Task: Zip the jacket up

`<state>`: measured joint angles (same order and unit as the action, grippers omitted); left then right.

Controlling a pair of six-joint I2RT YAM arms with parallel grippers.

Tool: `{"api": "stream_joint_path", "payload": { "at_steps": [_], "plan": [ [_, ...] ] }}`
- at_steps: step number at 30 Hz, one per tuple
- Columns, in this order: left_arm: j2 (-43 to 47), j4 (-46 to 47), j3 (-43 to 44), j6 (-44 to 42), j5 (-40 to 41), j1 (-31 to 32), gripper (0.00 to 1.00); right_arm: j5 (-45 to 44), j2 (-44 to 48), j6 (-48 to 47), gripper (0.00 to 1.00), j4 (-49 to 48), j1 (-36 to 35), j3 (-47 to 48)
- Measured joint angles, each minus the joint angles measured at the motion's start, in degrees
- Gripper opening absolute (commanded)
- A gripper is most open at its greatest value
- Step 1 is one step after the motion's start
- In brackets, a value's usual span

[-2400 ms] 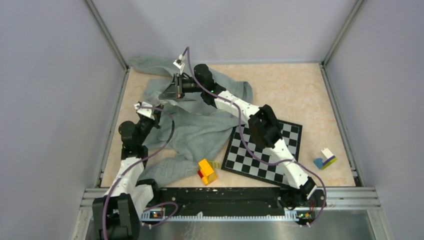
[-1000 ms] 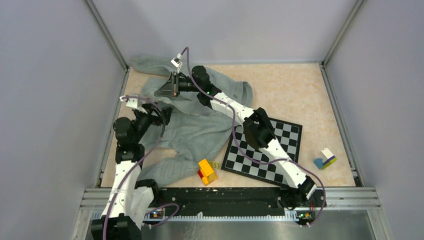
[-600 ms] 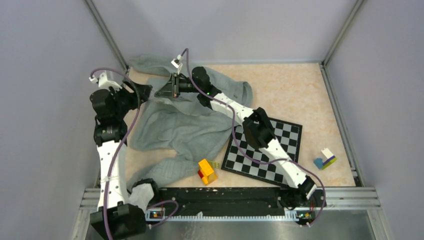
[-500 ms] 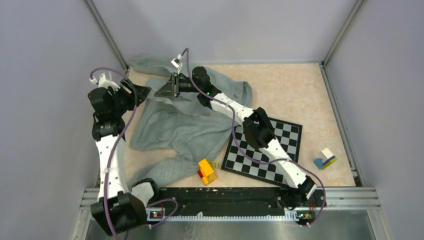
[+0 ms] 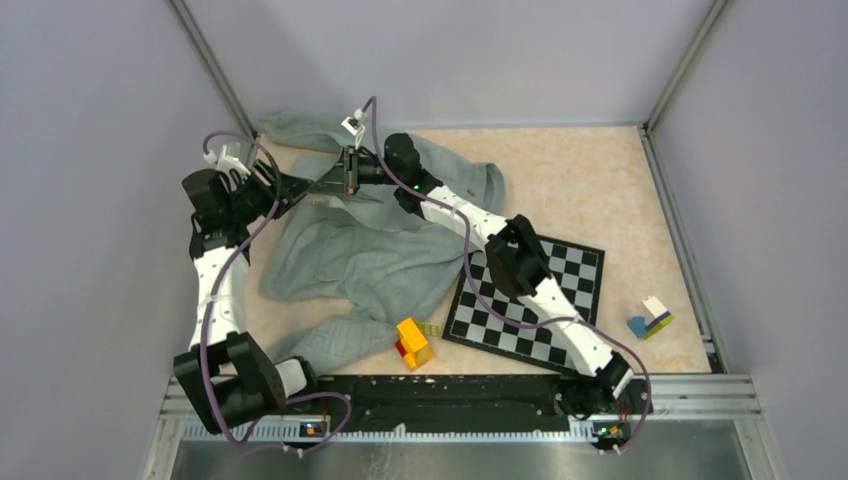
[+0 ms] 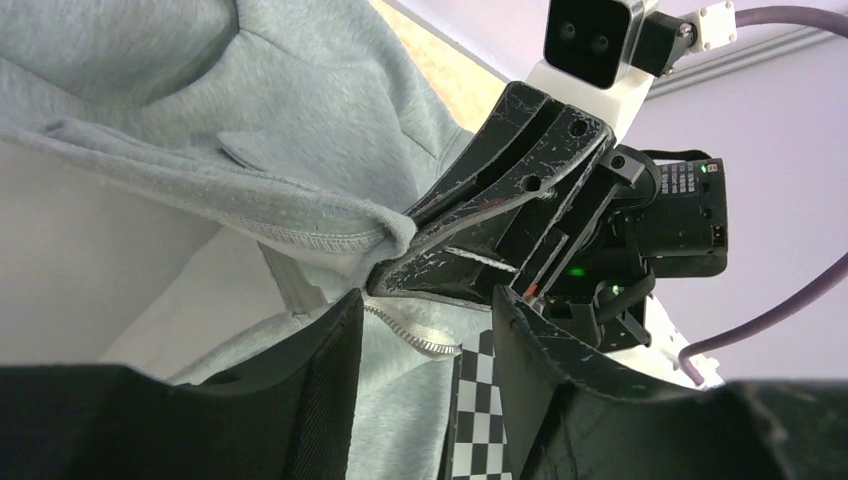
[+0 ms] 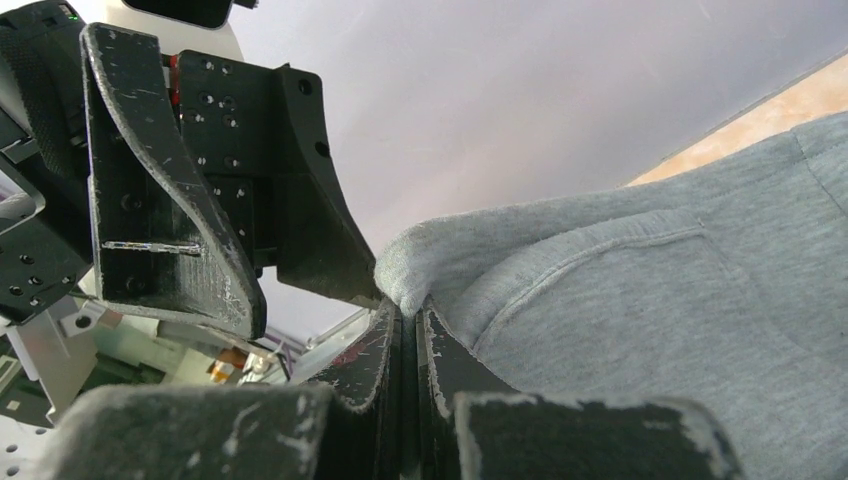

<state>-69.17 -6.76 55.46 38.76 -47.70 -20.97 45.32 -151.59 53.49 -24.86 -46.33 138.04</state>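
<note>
The light grey jacket [image 5: 372,252] lies rumpled across the table's left half. My right gripper [image 5: 333,183] holds a corner of the jacket's edge lifted at the far left; in the right wrist view it [image 7: 405,310] is shut on a folded hem [image 7: 410,265]. My left gripper [image 5: 298,186] faces it from the left, nearly tip to tip. In the left wrist view the left gripper [image 6: 424,305] is open, and a strip of zipper teeth [image 6: 425,343] hangs in the gap, touching neither finger. The right gripper's fingers [image 6: 500,215] pinch the hem [image 6: 385,232] just above.
A black-and-white chessboard [image 5: 530,295] lies right of the jacket, under the right arm. A yellow-and-red block [image 5: 413,343] sits by the near edge, and a blue-and-white block [image 5: 650,318] at the right. Grey walls close in on the left and at the back.
My left arm rose a little and turned, and its gripper now meets the right gripper. Its jaws have opened. The right arm has held still.
</note>
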Motion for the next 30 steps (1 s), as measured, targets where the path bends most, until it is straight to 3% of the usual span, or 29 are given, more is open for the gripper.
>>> {"api": "stream_joint_path", "payload": {
  "at_steps": [14,18,23,24,30],
  "plan": [
    [-3.4,2.2,0.0,0.7,4.5,2.2,0.51,0.0,0.0,-2.4,0.0,0.9,0.0,0.0],
    [-3.6,3.1,0.0,0.8,7.6,4.6,0.4,0.0,0.0,-2.5,0.0,0.9,0.1,0.0],
    [-4.1,4.2,0.0,-0.3,10.8,6.4,0.03,-0.3,0.0,-3.4,0.0,1.4,1.2,0.0],
    [-4.1,4.5,0.0,-0.6,11.2,6.5,0.0,-0.2,0.0,-3.6,0.0,1.3,1.5,0.0],
    [-4.1,4.8,-0.1,-3.0,13.4,6.8,0.0,-0.8,0.0,-5.8,0.01,2.4,1.7,0.0]
  ]
}}
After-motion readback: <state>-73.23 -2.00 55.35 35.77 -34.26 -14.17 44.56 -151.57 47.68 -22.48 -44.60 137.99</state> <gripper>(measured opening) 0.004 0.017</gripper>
